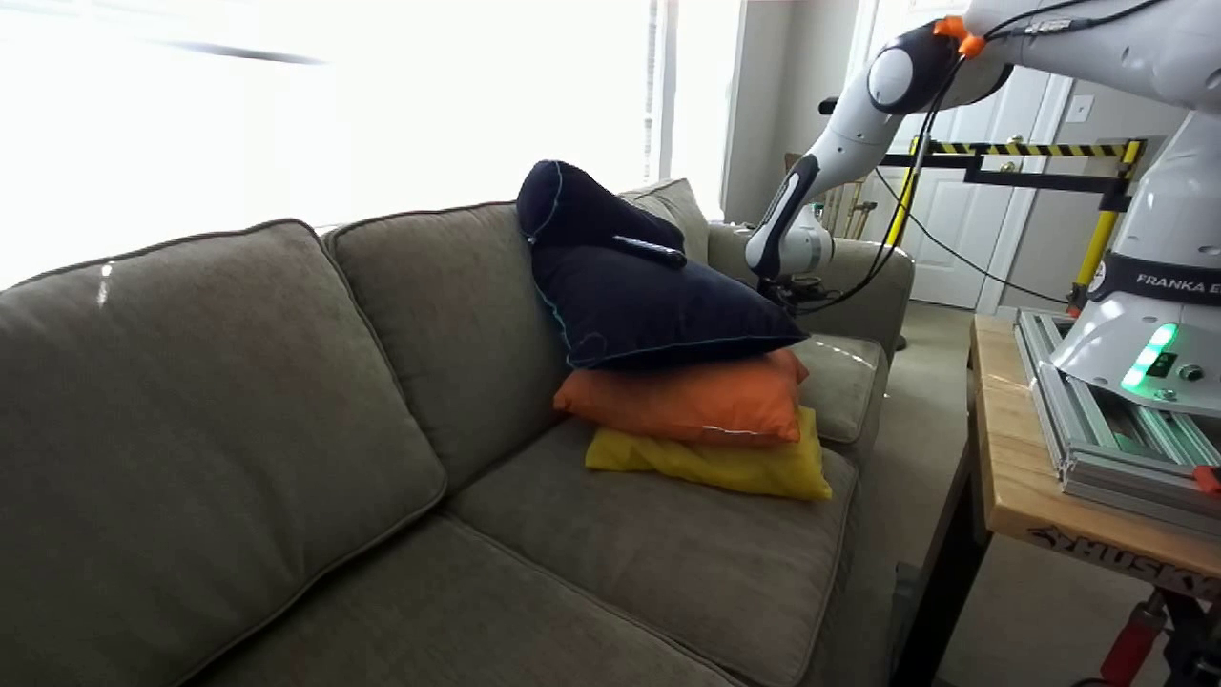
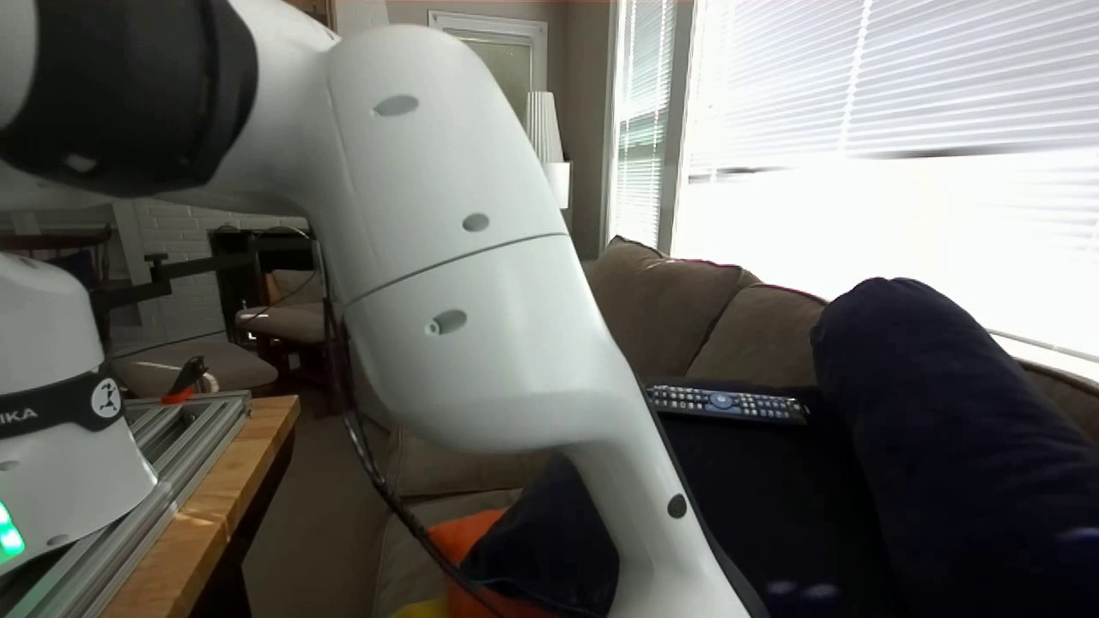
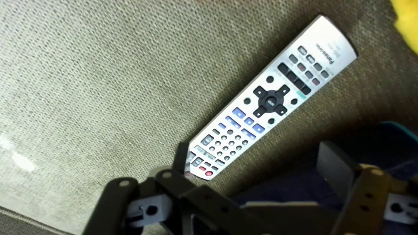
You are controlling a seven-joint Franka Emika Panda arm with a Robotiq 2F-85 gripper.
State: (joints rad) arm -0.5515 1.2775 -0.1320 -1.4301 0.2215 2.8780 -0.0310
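In the wrist view, the beige sofa seat (image 3: pixel 98 81) spreads across the left, its woven fabric filling much of the view. Across the middle lies a silver Panasonic remote control (image 3: pixel 277 94), buttons up, slanting from lower left to upper right. It is just ahead of the gripper (image 3: pixel 258 160); the end with the red buttons shows between the fingers and is partly hidden by the left-hand fingertip (image 3: pixel 180 160). Whether the two touch cannot be told. The gripper is released, its fingers spread wide apart and grasping nothing. Its right-hand fingertip (image 3: pixel 333 166) appears well apart from the remote, beside a navy pillow (image 3: pixel 369 140) with teal piping; a yellow pillow (image 3: pixel 408 23) enters at the upper right corner.

In an exterior view, left to right, come the back cushions (image 1: pixel 191 410); the navy pillow, topped by a black remote control (image 1: pixel 651 251) and piled over an orange pillow (image 1: pixel 687 396) and the yellow one; the robot arm (image 1: pixel 849 143), reaching down beyond the pile; and a wooden Husky workbench (image 1: pixel 1016 458).
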